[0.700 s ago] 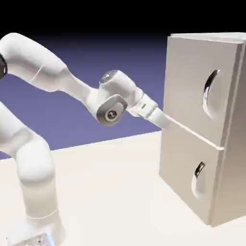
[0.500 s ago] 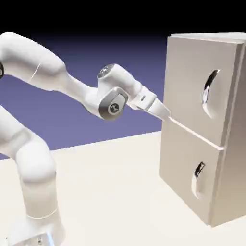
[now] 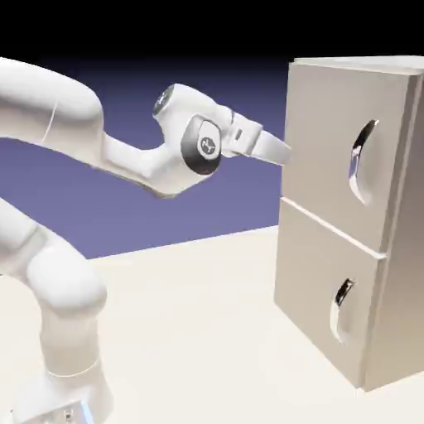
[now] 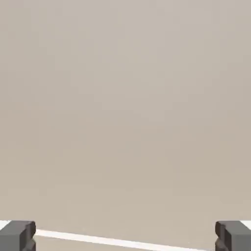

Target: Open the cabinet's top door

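Observation:
The cabinet [image 3: 389, 273] stands at the right of the exterior view, both doors shut. Its top door [image 3: 323, 149] is the larger upper panel, with a curved metallic handle [image 3: 358, 159] in an oval recess. My gripper [image 3: 281, 151] points at the top door's left edge, to the left of the handle and about level with it. In the hand view the beige top door [image 4: 125, 108] fills the picture. A pale seam [image 4: 112, 240] runs along the bottom. Both grey fingertips [image 4: 17, 235] sit far apart at the bottom corners, so the gripper [image 4: 125, 238] is open and empty.
Below the top door is the shorter lower door [image 3: 310, 281] with its own handle [image 3: 341, 300]. The cabinet rests on a pale table [image 3: 190, 331]. My white arm [image 3: 58, 248] rises from the lower left.
The hand has risen from the seam between the two doors to the height of the top door's handle. The wrist has turned, and the gripper stays open.

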Motion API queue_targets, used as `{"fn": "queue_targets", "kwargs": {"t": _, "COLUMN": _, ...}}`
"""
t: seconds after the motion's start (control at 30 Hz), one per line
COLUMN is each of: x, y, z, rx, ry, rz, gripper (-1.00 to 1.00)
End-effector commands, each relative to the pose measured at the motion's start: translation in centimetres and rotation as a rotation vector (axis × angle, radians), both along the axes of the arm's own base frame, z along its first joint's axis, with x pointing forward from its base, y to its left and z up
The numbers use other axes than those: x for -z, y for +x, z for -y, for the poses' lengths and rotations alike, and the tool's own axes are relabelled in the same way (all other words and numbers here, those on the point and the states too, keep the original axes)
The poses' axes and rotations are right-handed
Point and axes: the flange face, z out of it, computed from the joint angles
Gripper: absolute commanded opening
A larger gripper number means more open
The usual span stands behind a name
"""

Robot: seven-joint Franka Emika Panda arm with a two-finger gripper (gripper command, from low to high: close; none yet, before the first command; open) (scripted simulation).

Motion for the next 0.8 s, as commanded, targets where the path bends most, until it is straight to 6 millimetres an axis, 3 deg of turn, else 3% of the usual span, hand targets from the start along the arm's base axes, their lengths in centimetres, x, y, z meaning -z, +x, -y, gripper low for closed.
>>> {"fn": "queue_targets", "kwargs": {"t": 0.0, "x": -0.3, "y": -0.1, "z": 0.1, "rx": -0.001, "ry": 0.0, "rz": 0.014, "gripper": 1.0}}
{"fn": "queue_targets", "kwargs": {"t": 0.4, "x": -2.5, "y": -1.1, "z": 2.7, "rx": -0.001, "ry": 0.016, "rz": 0.174, "gripper": 1.0}}
{"fn": "queue_targets", "kwargs": {"t": 0.77, "x": -2.2, "y": -0.9, "z": 6.7, "rx": 0.006, "ry": 0.045, "rz": 0.302, "gripper": 1.0}}
